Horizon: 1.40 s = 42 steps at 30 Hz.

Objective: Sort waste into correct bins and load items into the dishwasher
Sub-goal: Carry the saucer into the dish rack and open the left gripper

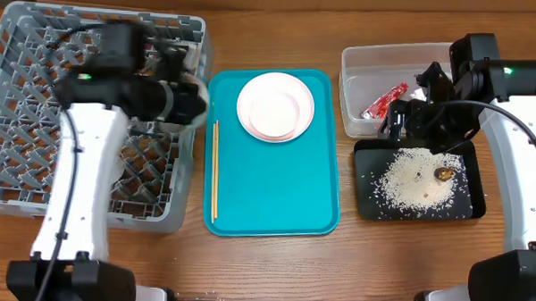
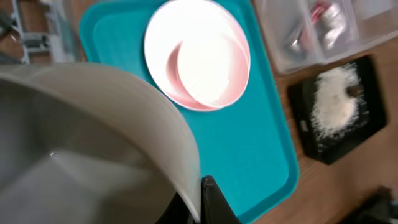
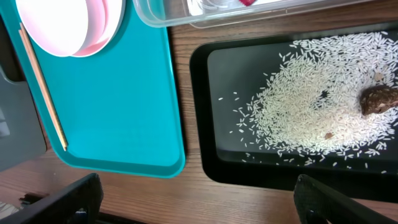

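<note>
My left gripper [image 1: 184, 99] is shut on the rim of a white bowl [image 2: 93, 143], held over the right edge of the grey dish rack [image 1: 37, 116]; the fingertips [image 2: 202, 200] pinch the rim. A white plate on a pale saucer [image 1: 275, 106] and thin chopsticks [image 1: 214, 171] lie on the teal tray [image 1: 275, 195]. My right gripper [image 1: 410, 115] is open and empty [image 3: 205, 205], above the black tray [image 1: 369, 203], which holds rice [image 1: 414, 178] and a brown lump [image 1: 444, 174]. The red-and-silver wrapper [image 1: 386, 101] lies in the clear tub [image 1: 360, 69]. The tissue lies beside it.
The rack fills the left side, the teal tray the middle, and the tub and black tray the right. Bare wooden table [image 1: 273, 267] runs along the front edge. The right arm [image 1: 510, 132] curves around the black tray's right side.
</note>
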### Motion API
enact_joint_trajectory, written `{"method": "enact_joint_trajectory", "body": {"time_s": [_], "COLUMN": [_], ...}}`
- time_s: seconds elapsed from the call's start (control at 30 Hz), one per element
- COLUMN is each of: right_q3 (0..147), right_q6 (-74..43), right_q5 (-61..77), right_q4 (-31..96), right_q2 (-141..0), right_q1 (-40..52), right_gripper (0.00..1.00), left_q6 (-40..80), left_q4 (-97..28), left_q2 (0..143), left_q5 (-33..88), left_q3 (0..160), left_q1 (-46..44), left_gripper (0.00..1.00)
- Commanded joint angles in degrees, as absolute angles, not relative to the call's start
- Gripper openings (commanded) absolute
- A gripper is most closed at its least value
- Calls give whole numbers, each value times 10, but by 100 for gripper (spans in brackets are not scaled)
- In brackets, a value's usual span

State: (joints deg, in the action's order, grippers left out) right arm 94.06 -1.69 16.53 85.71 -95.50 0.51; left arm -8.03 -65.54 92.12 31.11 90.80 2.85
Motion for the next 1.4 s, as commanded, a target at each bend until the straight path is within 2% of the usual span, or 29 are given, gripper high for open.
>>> {"method": "enact_joint_trajectory", "body": {"time_s": [0.0,0.23,0.47,0.8,0.9,0.93,1.03,1.07,1.1,1.37], "right_q3": [942,942,942,942,942,942,942,942,942,942], "right_q6": [-17,-17,-17,-17,-17,-17,-17,-16,-15,-15], "right_q5": [170,170,170,166,166,166,166,166,166,166], "right_q4": [857,860,863,874,874,874,873,874,874,876], "right_q2": [-935,-935,-935,-935,-935,-935,-935,-935,-935,-935], "right_q1": [7,7,7,7,7,7,7,7,7,7], "right_gripper": [100,100,100,100,100,100,100,100,100,100], "left_q6": [-209,-245,-253,-253,-252,-251,-251,-251,-251,-245], "left_q4": [-649,-619,-594,-583,-594,-610,-645,-655,-661,-698], "left_q2": [946,1004,1085,1172,1172,1172,1172,1172,1172,1116], "left_q5": [517,620,715,718,718,715,698,697,699,664], "left_q3": [910,910,910,910,910,910,910,910,910,912], "left_q1": [118,214,235,281,309,323,341,347,350,359], "left_gripper": [4,4,4,5,32,63,85,96,100,100]}}
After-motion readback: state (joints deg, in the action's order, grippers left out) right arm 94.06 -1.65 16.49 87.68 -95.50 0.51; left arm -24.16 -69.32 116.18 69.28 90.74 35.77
